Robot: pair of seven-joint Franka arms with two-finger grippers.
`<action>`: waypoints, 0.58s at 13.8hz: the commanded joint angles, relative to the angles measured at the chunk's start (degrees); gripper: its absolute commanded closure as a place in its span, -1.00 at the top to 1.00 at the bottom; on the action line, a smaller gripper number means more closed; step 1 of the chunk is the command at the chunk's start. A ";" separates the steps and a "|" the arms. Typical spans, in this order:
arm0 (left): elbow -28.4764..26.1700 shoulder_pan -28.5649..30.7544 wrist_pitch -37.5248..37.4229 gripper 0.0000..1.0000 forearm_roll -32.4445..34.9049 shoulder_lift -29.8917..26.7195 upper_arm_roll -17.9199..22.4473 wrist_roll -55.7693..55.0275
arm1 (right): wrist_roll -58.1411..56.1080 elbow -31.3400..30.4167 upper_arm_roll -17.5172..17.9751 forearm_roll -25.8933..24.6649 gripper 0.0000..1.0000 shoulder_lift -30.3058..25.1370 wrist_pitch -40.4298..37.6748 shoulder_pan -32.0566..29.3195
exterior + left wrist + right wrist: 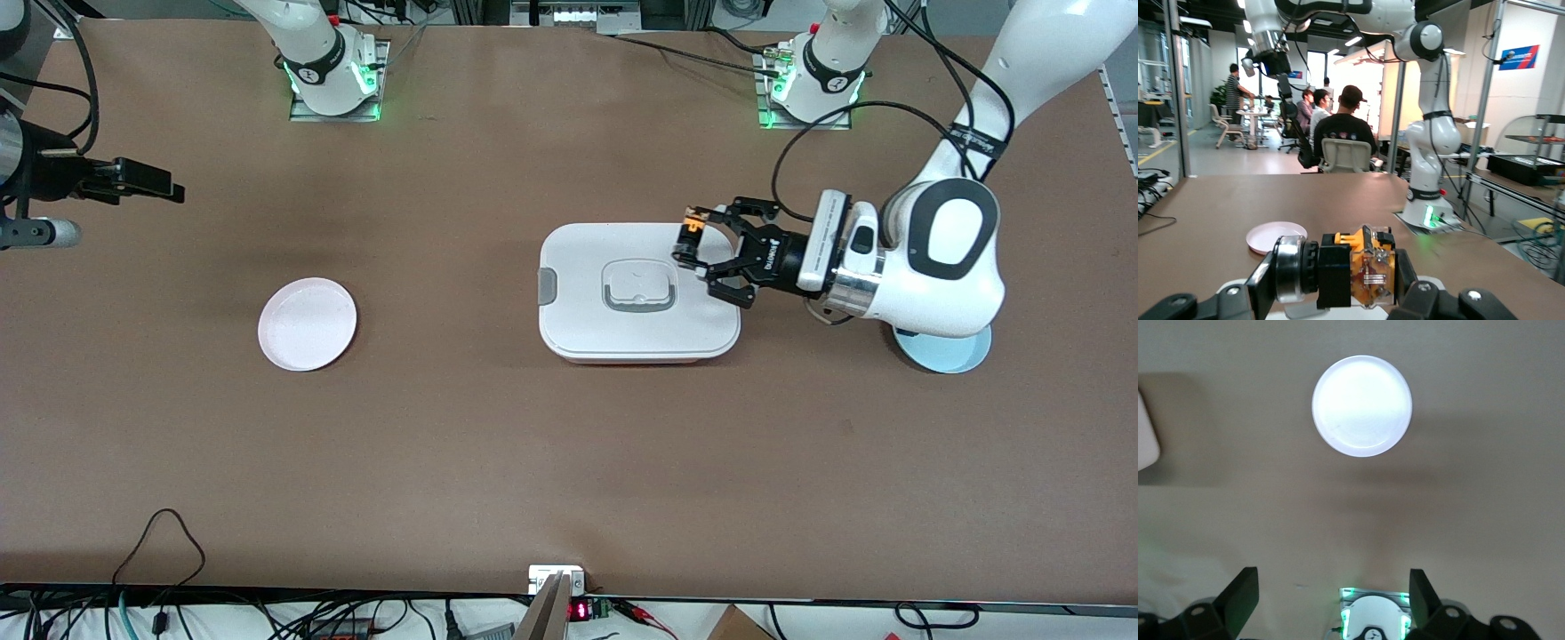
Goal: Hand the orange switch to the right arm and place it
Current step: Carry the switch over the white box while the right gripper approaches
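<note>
Right now we've got the left gripper [702, 258] clamped on the orange switch [692, 233], held sideways over the white box [622, 329] w/ its end exposed for handoff, while the right gripper [1331, 600] waits wide open off to the side of the pink plate [307, 324].

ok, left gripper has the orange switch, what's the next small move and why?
Probably carry the orange switch toward the right arm's end of the table. The left gripper is shut on it over the white lidded box, while the right gripper waits open, high over the table edge near the pink plate, too far apart for a handover.
</note>
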 commanded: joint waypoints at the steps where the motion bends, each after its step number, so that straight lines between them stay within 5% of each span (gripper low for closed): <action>1: -1.67 -0.19 5.38 -0.98 -6.12 0.15 -3.86 1.35 | -1.57 1.78 -0.66 9.15 1.00 1.79 -1.24 -1.99; 3: -1.93 -0.19 9.51 -0.98 -7.99 0.06 -6.50 1.53 | -1.58 1.70 -0.49 14.35 1.00 2.14 -1.06 -1.74; 8: -2.90 -2.12 12.95 -1.00 -11.06 0.06 -7.39 1.53 | 0.35 -1.64 -0.14 36.93 1.00 4.34 -0.54 1.58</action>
